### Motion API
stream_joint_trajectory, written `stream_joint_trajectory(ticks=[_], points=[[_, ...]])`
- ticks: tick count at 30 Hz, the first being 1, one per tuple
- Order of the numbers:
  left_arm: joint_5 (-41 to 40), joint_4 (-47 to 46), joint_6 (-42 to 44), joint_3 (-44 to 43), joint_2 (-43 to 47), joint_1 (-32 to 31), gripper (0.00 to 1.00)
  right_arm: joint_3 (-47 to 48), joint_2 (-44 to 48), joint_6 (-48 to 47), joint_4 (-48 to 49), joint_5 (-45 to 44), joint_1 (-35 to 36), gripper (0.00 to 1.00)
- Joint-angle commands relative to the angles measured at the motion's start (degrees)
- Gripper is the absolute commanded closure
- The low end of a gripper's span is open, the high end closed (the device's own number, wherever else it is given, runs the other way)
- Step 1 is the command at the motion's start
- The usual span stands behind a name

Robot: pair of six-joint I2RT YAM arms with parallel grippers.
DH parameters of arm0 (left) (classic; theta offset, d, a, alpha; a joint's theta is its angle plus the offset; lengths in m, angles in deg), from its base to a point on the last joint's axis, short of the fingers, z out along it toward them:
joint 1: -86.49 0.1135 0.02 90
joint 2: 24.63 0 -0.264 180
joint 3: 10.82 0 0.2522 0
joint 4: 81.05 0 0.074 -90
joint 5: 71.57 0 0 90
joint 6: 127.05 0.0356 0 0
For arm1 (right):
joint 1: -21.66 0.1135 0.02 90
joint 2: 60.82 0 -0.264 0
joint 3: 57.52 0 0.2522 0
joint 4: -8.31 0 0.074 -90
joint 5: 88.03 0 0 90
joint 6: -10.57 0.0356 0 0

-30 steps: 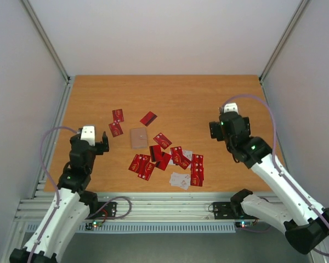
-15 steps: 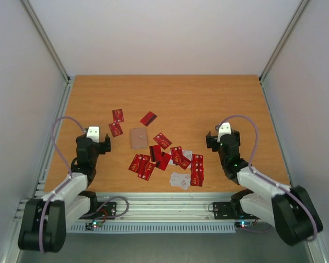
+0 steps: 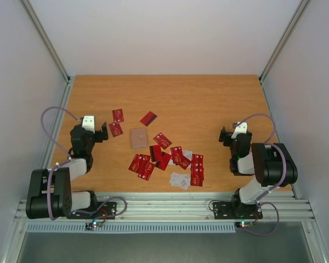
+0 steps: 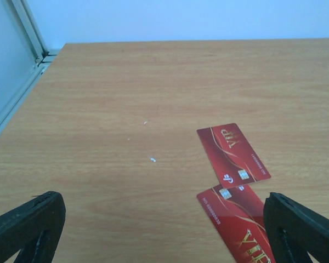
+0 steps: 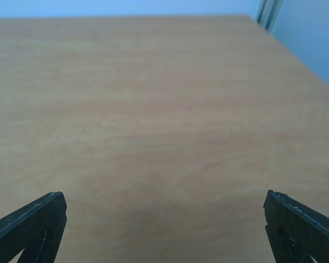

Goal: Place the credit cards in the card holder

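Many red credit cards [image 3: 175,158] lie scattered on the wooden table, a few showing white faces [image 3: 180,180]. The tan card holder [image 3: 138,137] lies flat among them, left of centre. My left gripper [image 3: 97,133] is open and empty, low at the left, next to two red cards [image 3: 116,129] that also show in the left wrist view [image 4: 232,152]. My right gripper [image 3: 228,135] is open and empty at the right, over bare wood, apart from every card. The holder is out of view in both wrist views.
Metal frame rails [image 3: 50,142] run along the table's left edge and near edge. White walls close in the back and both sides. One red card [image 3: 148,118] lies alone behind the holder.
Both arms have folded back and down toward their bases. The left gripper shifted slightly farther away; the right gripper moved right and nearer. Cards and holder have not moved.
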Motion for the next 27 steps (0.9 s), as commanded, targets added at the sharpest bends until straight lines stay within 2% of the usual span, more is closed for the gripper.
stream_joint_trajectory(ticks=[1, 7, 13, 14, 16, 17, 19, 23, 24, 25, 26, 27], points=[[4.29, -5.35, -0.99, -1.90, -0.90, 1.93, 0.01, 0.59, -1.59, 3.11, 7.59, 10.31, -2.44, 0.02], [6.15, -2.73, -2.63, -4.15, -2.55, 3.53, 0.01, 9.90, -0.49, 0.29, -11.85, 23.24, -4.30, 0.02], [9.98, 0.85, -2.41, -7.02, -4.38, 3.58, 0.01, 10.08, -0.64, 0.66, -11.93, 22.30, -4.34, 0.01], [10.69, -0.30, -3.88, -7.76, -5.98, 3.58, 0.01, 10.03, -0.57, 0.67, -11.98, 22.17, -4.34, 0.01], [14.28, -8.52, -8.55, -7.96, -11.78, 3.37, 0.01, 9.99, -0.56, 0.66, -11.84, 22.06, -4.34, 0.02], [13.76, -7.79, -8.39, -9.34, -13.58, 2.83, 0.00, 9.95, -0.51, 0.70, -11.79, 22.05, -4.34, 0.01], [11.91, 0.12, -6.81, -12.73, -13.52, 1.33, 0.01, 9.99, -0.49, 0.89, -11.95, 21.52, -4.34, 0.01], [7.07, -5.73, -4.58, -9.44, -13.56, -1.58, 0.01, 9.96, -0.37, 0.99, -11.90, 21.31, -4.34, 0.01], [4.74, -8.68, -4.45, -7.99, -14.63, -2.66, 0.00, 9.99, -0.46, 0.98, -11.86, 21.31, -4.34, 0.01], [2.95, -15.83, -3.03, -6.09, -16.82, -3.40, 0.00, 9.99, -0.39, 1.00, -11.88, 21.31, -4.34, 0.01], [2.49, -14.94, -2.94, -6.35, -16.77, -3.53, 0.01, 9.99, -0.45, 1.00, -11.90, 21.31, -4.34, 0.01], [2.40, -9.83, -2.87, -7.39, -15.24, -3.54, 0.01, 9.95, -0.38, 0.96, -11.90, 21.31, -4.34, 0.01]])
